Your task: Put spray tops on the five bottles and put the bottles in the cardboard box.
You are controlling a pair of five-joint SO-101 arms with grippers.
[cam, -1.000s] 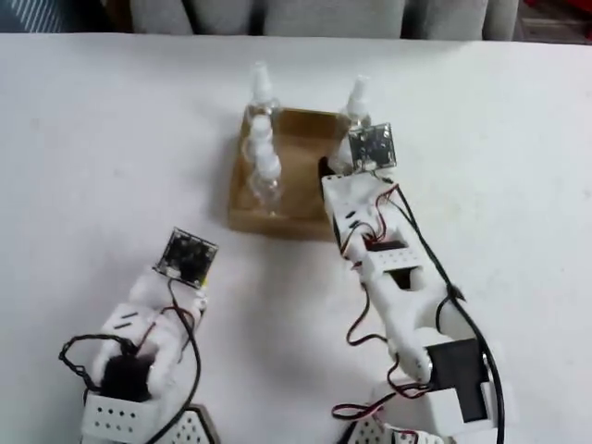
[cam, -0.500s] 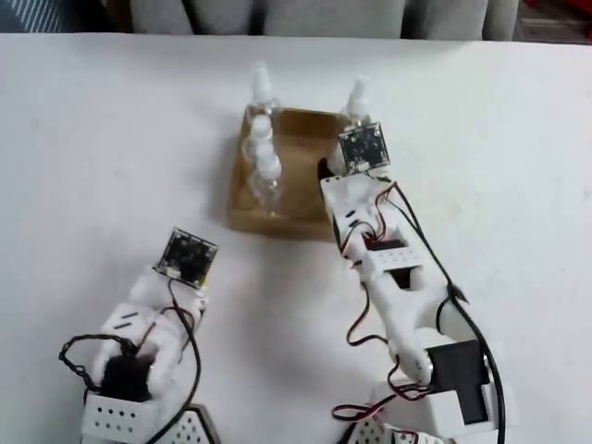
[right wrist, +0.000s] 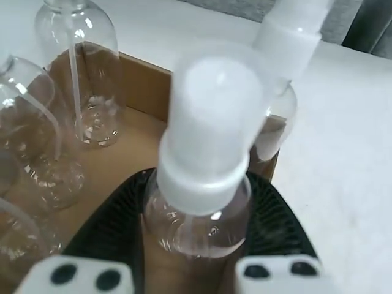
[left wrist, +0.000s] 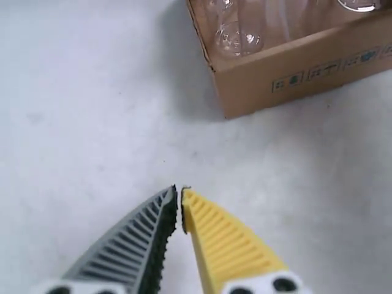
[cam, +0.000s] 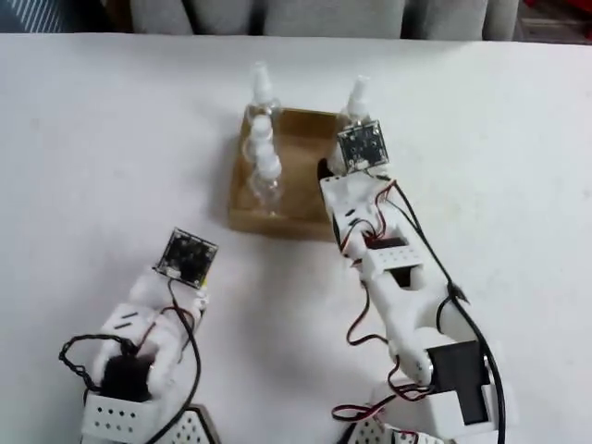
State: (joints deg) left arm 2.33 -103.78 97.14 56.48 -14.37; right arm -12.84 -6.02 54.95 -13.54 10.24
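The cardboard box sits mid-table. Three clear bottles with white spray tops stand in a row along its left wall. One more bottle stands at its far right corner. My right gripper is over the box's right side, shut on a clear bottle with a white spray top, held upright between the black jaws above the box floor. My left gripper hangs shut and empty over bare table in front of the box's near left corner.
The white table spreads wide to the left and right of the box. The right arm's body stretches from the front edge to the box. Grey chair backs line the far edge.
The right wrist has shifted slightly left, further over the box, with the bottle in its gripper. The left arm has stayed where it was.
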